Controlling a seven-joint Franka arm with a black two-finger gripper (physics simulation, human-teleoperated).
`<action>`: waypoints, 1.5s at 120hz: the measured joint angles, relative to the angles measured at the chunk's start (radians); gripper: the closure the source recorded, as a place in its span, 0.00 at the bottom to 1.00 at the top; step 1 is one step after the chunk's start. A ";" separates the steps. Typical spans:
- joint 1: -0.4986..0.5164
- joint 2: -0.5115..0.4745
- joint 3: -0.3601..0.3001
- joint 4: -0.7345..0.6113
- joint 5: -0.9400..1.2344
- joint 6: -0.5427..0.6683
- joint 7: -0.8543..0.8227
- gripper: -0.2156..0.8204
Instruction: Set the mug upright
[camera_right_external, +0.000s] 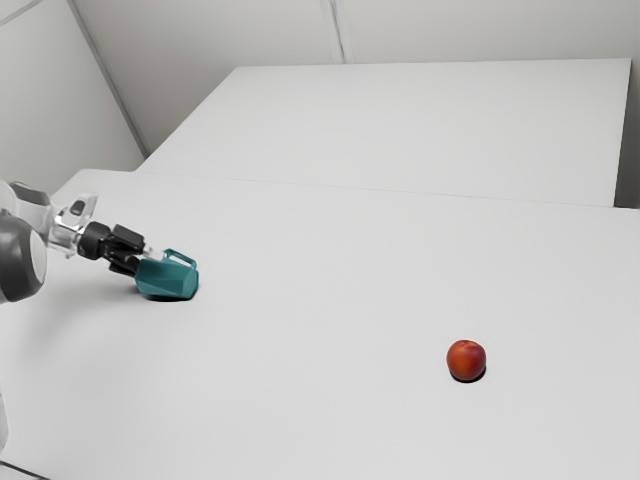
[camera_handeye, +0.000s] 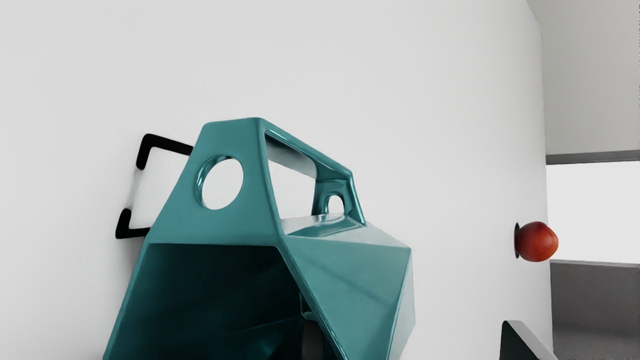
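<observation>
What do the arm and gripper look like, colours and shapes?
Arm: whitish links, dark grey rounded joint housing, shiny silver section toward the hand. Gripper: black and blocky, two fingers; one has a dark face and pale grey side.

"How does the mug (camera_handeye: 350, 275) at the pincer (camera_right_external: 144, 262) look?"
"Glossy and smooth over its flat facets; ceramic or plastic, one cannot tell."
"And the table (camera_right_external: 300, 330) beneath them?"
"Smooth, matt."
"The fruit (camera_right_external: 466, 358), well apart from the pincer?"
"Smooth-skinned, with a soft sheen."
"Behind the pincer?"
"The arm's wrist (camera_right_external: 66, 234) shines like polished metal."
</observation>
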 joint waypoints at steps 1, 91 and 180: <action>0.000 0.000 0.000 -0.001 0.000 0.000 0.000 0.51; -0.012 -0.067 -0.044 -0.006 0.003 -0.005 -0.027 0.95; -0.306 -0.315 -0.275 -0.078 1.153 0.598 -0.423 0.96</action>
